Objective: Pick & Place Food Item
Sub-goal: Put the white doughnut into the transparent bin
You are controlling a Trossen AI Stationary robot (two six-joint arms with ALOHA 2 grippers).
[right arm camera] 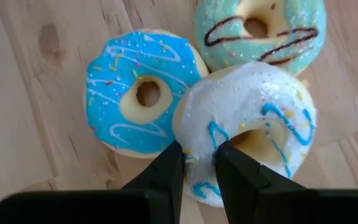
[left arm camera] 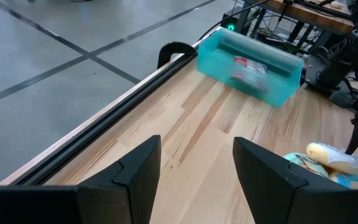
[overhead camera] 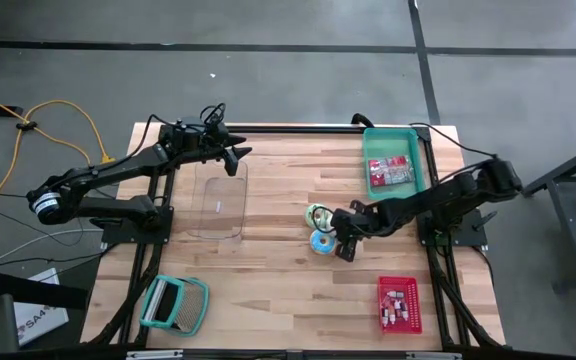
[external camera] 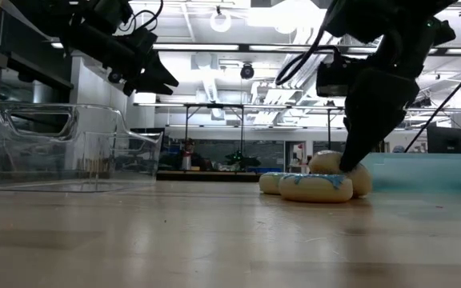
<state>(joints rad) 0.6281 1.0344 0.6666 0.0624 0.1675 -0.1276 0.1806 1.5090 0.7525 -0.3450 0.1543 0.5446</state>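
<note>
Three donuts clustered mid-counter. Right hand angled down, narrowed, pinching rim of white donut atop pile, likely for lift. Left hand wide, idle near bin.

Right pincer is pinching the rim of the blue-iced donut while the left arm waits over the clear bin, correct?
Not quite. The right wrist view shows the right pincer closing on the rim of the white-iced donut; the blue-iced donut lies beside it, ungripped. The left pincer does wait above the clear bin.
</note>
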